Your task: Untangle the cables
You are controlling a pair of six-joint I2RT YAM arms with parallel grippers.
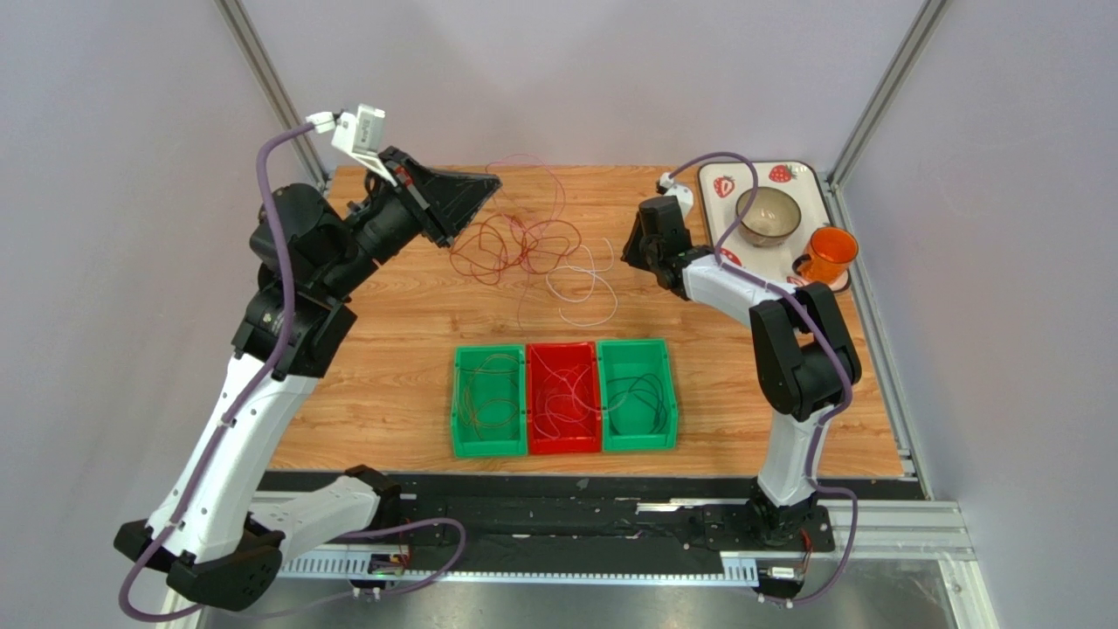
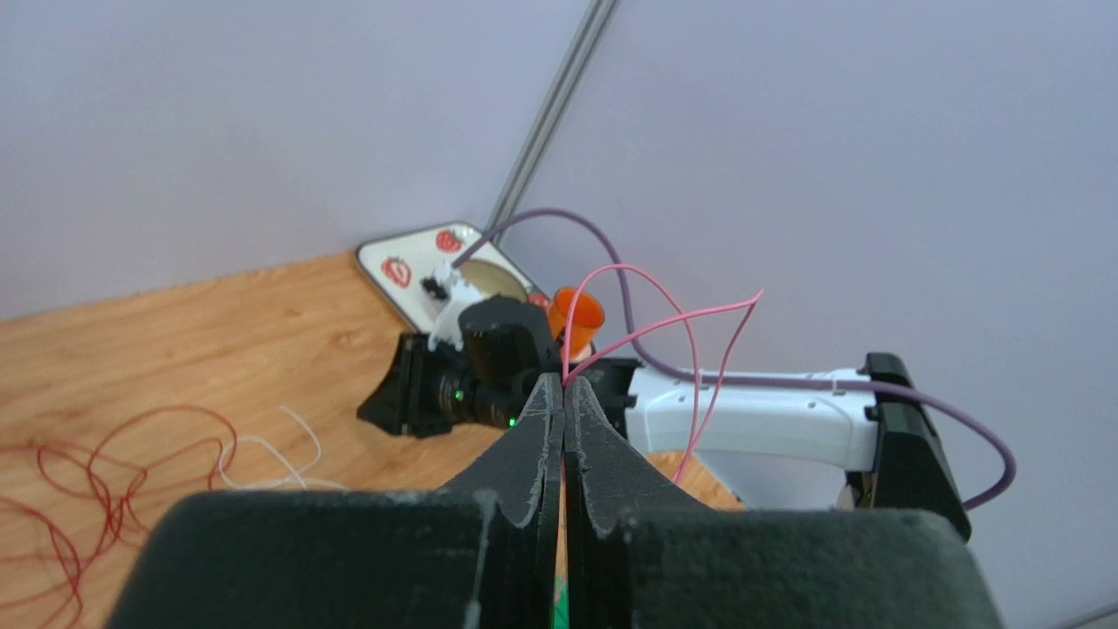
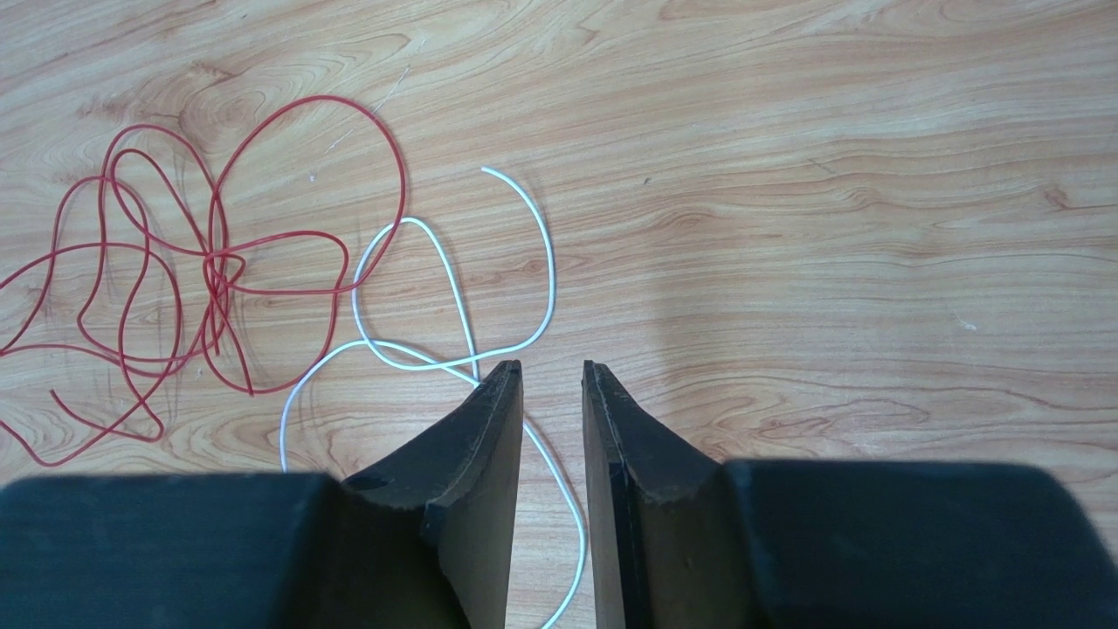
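My left gripper is up in the air over the far left corner of the wooden tabletop. Its two black fingers are pressed tight together, and they pinch a thin pink cable. The cable loops up and out from the fingertips.

My right gripper is down low over the far middle of the tabletop, pointing at the wood. Its fingers are a little apart, and I see wood and part of the white cable in the gap. A thin white cable lies in loose loops on the wood and runs under the tip of one finger. I can't tell if that finger touches it.

Just beside the white cable lies a tangle of thin red cables, flat on the wood, between my two grippers.

Three small plastic bins stand in a row, touching, near the front edge: a green bin, a red bin and another green bin. Each one has thin loops of cable inside, but they are too fine for me to name the colours for sure.

In the far right corner sits a white tray with strawberry pictures. A pale round bowl rests on it, and an orange cup stands at its near edge.
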